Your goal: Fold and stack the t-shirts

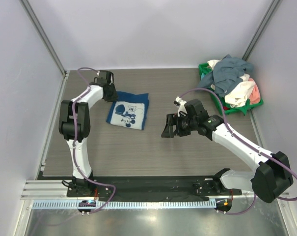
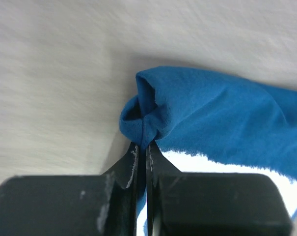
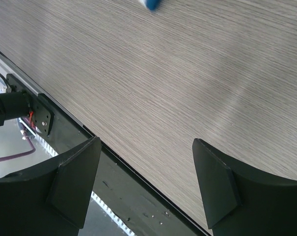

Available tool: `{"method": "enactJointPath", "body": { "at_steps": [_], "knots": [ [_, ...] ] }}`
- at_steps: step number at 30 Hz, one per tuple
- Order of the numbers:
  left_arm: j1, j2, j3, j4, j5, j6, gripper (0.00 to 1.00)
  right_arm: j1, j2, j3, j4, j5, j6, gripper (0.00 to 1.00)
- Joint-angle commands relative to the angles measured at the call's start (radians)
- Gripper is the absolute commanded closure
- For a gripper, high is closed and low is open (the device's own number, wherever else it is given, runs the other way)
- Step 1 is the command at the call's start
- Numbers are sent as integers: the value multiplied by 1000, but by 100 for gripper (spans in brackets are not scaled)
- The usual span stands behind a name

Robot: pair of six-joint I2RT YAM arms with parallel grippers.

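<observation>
Our left end effector [image 2: 142, 147] is closed tight on a bunched corner of the navy-blue t-shirt [image 2: 212, 113], at the shirt's 10 o'clock corner. Our right end effector [image 3: 146, 142] stands wide and holds nothing, over the bare tabletop [image 1: 187, 157] at 3 o'clock from this shirt. We see grey wood grain with pale walls around it. At 2 o'clock the green basket [image 1: 203, 71] carries the other t-shirts [image 1: 231, 78]. Only the left wrist view shows the pinch; the top view does not.
</observation>
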State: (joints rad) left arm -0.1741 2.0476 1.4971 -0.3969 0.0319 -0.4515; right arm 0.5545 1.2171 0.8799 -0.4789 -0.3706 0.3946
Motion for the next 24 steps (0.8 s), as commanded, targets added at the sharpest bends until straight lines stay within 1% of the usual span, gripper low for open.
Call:
{"method": "enactJointPath", "body": {
  "at_steps": [1, 2, 3, 4, 5, 6, 7, 8, 9, 11, 12, 14, 15, 17, 19, 22, 24],
  "knots": [
    [83, 87, 156, -207, -177, 164, 100, 4, -21, -2, 22, -27, -7, 19],
    [99, 104, 190, -236, -190, 186, 100, 4, -22, -4, 22, -28, -5, 19],
    [113, 126, 272, -247, -199, 201, 100, 5, -21, -4, 22, -36, -3, 19],
    [137, 155, 314, -259, -213, 239, 100, 4, -15, -4, 23, -40, -2, 19],
    [146, 213, 372, -299, -225, 256, 100, 4, -5, -4, 23, -48, 0, 19],
    [154, 255, 484, -322, -246, 273, 100, 4, 2, -4, 26, -60, -2, 19],
    [169, 291, 555, -347, -282, 304, 100, 5, 10, -2, 26, -65, 0, 19],
    [170, 371, 621, -391, -297, 316, 100, 5, 22, -2, 31, -70, 0, 19],
    [201, 405, 752, -408, -311, 332, 100, 4, 28, -4, 33, -82, 4, 19],
    [215, 494, 859, -419, -378, 372, 100, 5, 39, -12, 45, -96, 7, 19],
    [234, 512, 935, -407, -395, 381, 100, 7, 42, -15, 55, -103, 10, 19],
    [257, 546, 974, -341, -406, 384, 99, 7, 47, -22, 65, -106, 15, 19],
    [286, 551, 983, -312, -406, 378, 98, 7, 56, -22, 68, -105, 13, 19],
    [318, 556, 985, -232, -402, 328, 95, 7, 70, -18, 71, -100, 13, 19],
    [360, 557, 976, -146, -403, 310, 97, 7, 96, -12, 76, -106, 15, 19],
    [381, 583, 999, -36, -457, 345, 98, 7, 130, -9, 88, -120, 21, 19],
    [383, 623, 1074, 34, -467, 410, 99, 5, 150, -10, 97, -128, 23, 19]
  ]
}}
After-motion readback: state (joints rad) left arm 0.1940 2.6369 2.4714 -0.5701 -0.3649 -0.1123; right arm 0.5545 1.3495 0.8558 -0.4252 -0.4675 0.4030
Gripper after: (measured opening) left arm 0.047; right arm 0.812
